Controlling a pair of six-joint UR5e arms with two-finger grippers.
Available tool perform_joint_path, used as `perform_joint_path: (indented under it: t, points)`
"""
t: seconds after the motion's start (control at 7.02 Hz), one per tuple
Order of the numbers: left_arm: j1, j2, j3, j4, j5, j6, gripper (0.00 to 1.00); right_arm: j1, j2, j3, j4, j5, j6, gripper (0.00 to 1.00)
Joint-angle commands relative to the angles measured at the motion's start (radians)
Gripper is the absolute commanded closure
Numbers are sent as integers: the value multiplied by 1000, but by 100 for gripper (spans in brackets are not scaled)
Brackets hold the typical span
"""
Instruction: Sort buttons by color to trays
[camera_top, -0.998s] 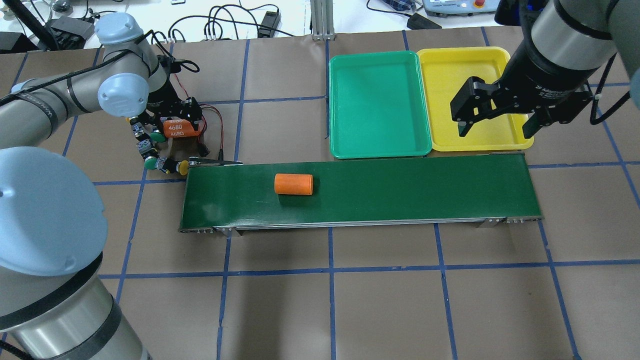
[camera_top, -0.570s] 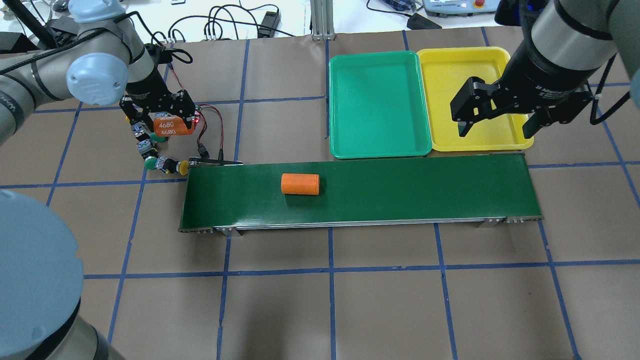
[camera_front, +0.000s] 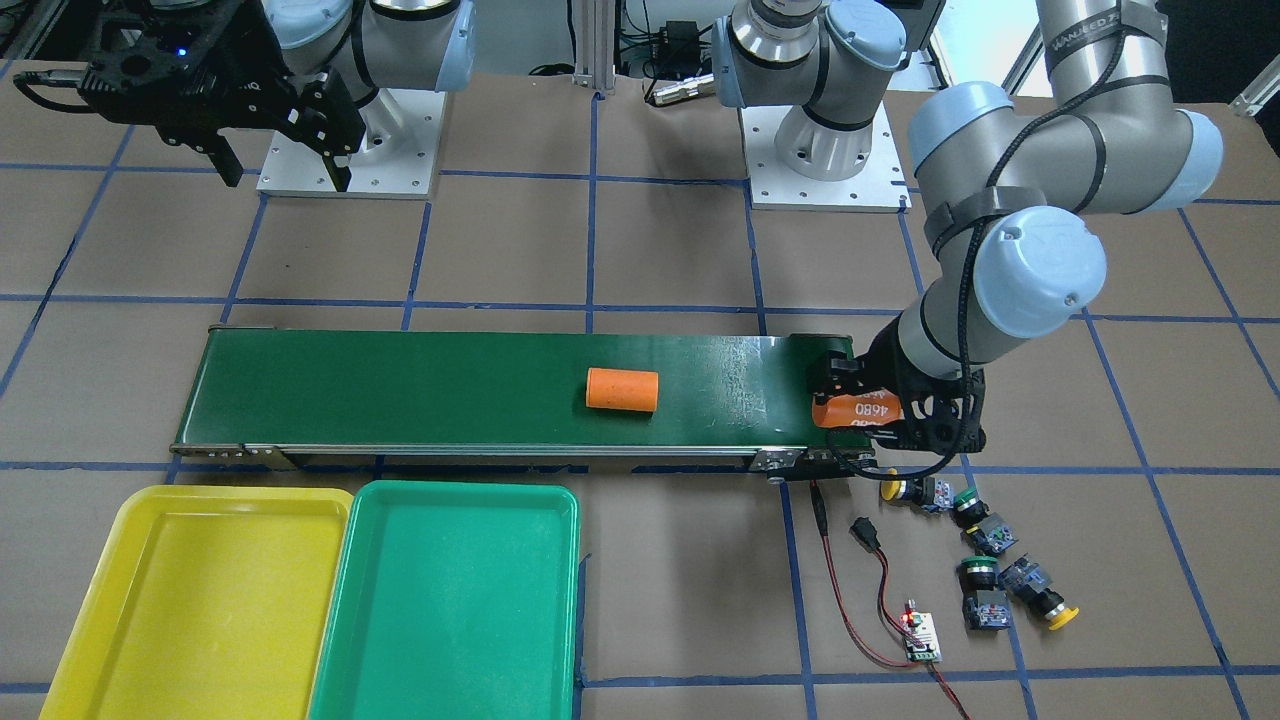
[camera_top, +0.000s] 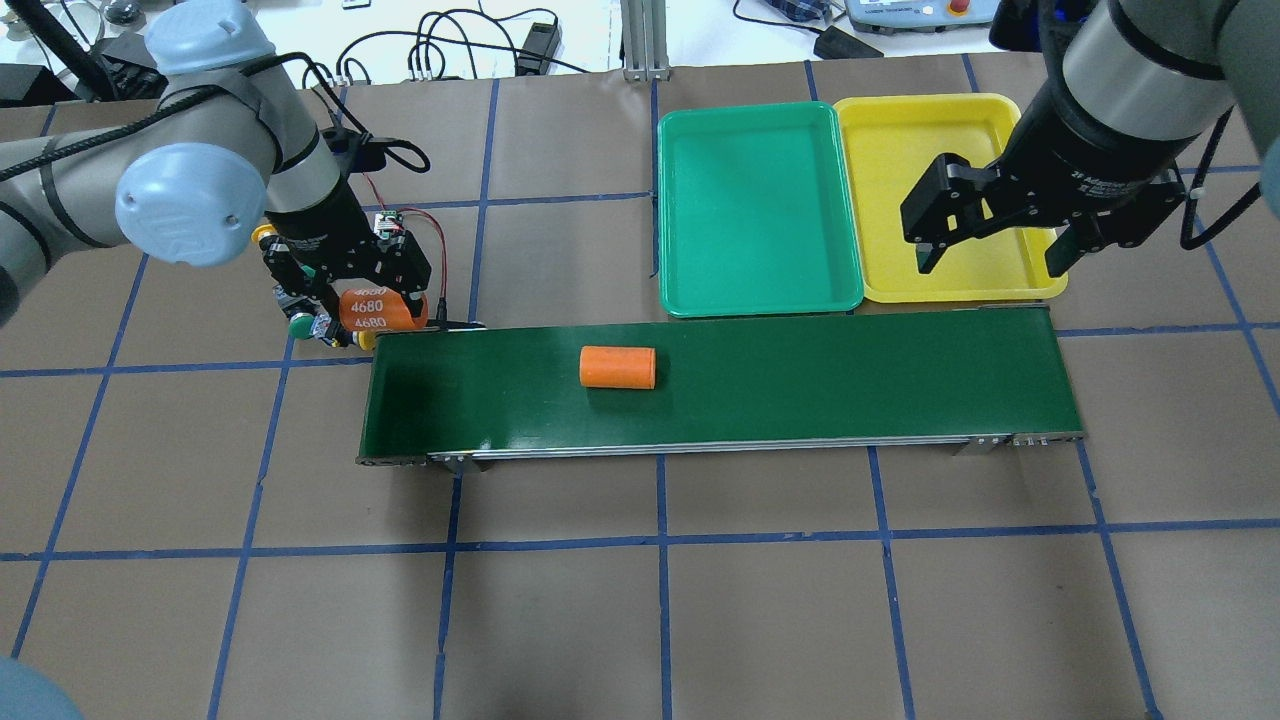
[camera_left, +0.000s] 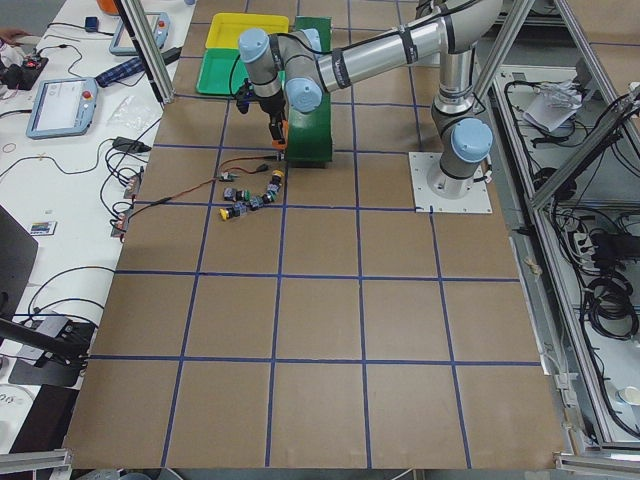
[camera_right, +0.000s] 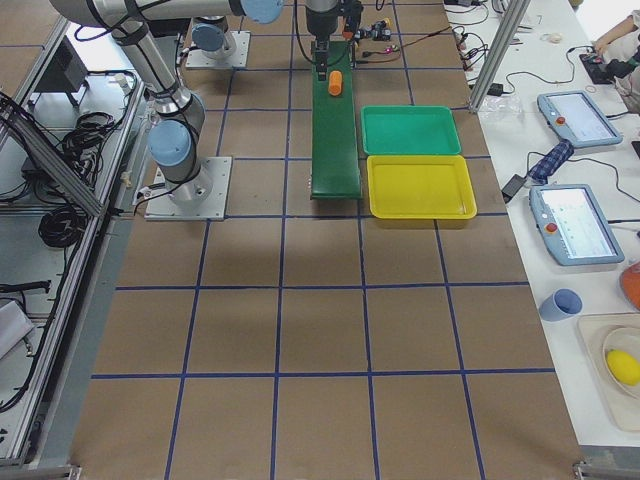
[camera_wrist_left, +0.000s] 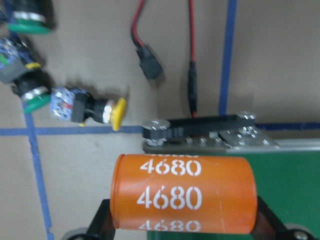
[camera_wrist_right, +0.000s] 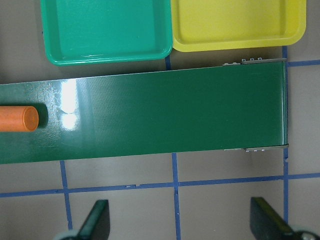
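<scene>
My left jaws are pinching a smooth orange cylinder printed 4680 (camera_wrist_left: 182, 200) by its flat ends, poised over the near end of the long dark-green glossy conveyor belt (camera_top: 800, 385), where a second plain orange cylinder (camera_top: 618, 367) lies on its side. I judge the sorting itself not yet begun. The four small push-buttons with domed yellow or green caps, black bodies and blue-grey blocks (camera_front: 980, 575) lie tipped over in a loose cluster on the brown paper surface taped in blue squares (camera_top: 760, 620), just beside that belt end. The shallow green plastic tray (camera_top: 757, 210) and the yellow one (camera_top: 900, 160), both rounded at the corners, hold none. My right jaws hang spread above the belt. Next I probably need to let this cylinder go, then pinch one knobbly button body without nudging its neighbours.
</scene>
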Motion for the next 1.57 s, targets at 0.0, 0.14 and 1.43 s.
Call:
perform_joint_path:
  t: [0.0,0.14,1.43]
  points:
    - [-11,17,-84,2,-1,-14,100,0,0,0,0,0,1,0]
    - [-7,14,-119,38,-1,1,100,0,0,0,0,0,1,0]
    - [93,85,116,-53,119,5,0,0,0,0,0,0,1,0]
